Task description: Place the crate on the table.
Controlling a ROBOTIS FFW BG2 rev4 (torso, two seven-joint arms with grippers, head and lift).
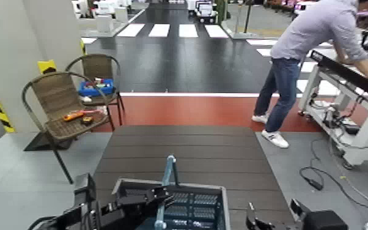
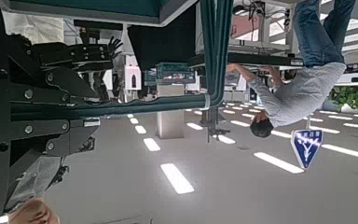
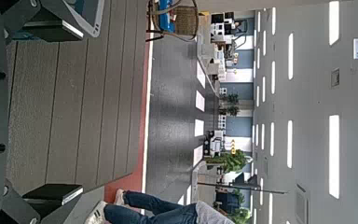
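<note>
The teal-blue crate (image 1: 195,205) with a grey rim and a light-blue arched handle (image 1: 169,171) is over the near end of the dark brown plank table (image 1: 192,147). I cannot tell whether it rests on the top. My left gripper (image 1: 147,197) is at the crate's handle. In the left wrist view its dark fingers (image 2: 70,67) are closed around a teal bar of the crate (image 2: 149,103). My right gripper (image 1: 266,221) is low by the crate's right side. In the right wrist view it (image 3: 56,110) is open and empty over the table planks (image 3: 84,112), with a crate corner (image 3: 75,14) beside it.
A person (image 1: 309,43) leans over a white-framed workbench (image 1: 351,92) at the right. Cables (image 1: 321,177) lie on the floor there. Two wicker chairs (image 1: 58,98) stand at the left; the far one holds a small blue box with red items (image 1: 96,87).
</note>
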